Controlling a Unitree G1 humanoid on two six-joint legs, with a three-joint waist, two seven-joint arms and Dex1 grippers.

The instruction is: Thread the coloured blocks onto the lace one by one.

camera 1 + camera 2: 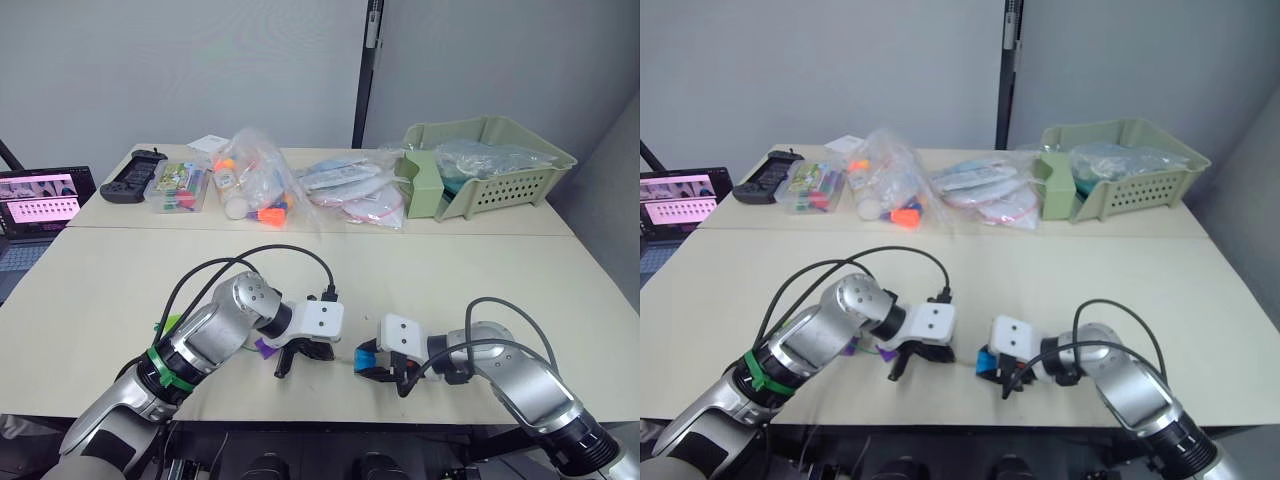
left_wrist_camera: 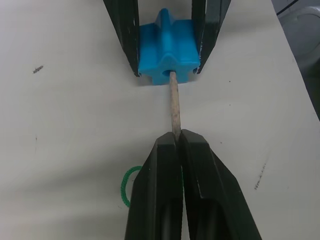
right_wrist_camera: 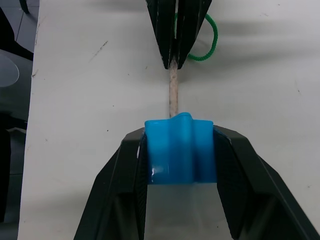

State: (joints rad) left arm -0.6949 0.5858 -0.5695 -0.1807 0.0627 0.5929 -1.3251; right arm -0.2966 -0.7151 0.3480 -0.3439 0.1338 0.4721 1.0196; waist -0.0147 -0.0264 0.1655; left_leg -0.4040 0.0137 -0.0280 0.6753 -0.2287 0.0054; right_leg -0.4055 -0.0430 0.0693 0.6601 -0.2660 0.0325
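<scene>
Left gripper [image 2: 177,140] pinched on lace [image 2: 174,102] by its pale tip, low over table [image 1: 120,290]. Tip entering, perhaps only just, blue cube [image 2: 167,52] clamped in right gripper [image 3: 180,150]. Purple cube [image 1: 264,348] beside left gripper.

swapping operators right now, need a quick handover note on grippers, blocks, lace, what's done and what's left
Left gripper: shut on the lace, at its pale stiff tip.
Right gripper: shut on the blue block.
The tip has entered the blue block's hole; both are low over the table near its front edge.
A purple block lies by the left gripper.
Left: pull the blue block along the lace, then thread the others.
</scene>
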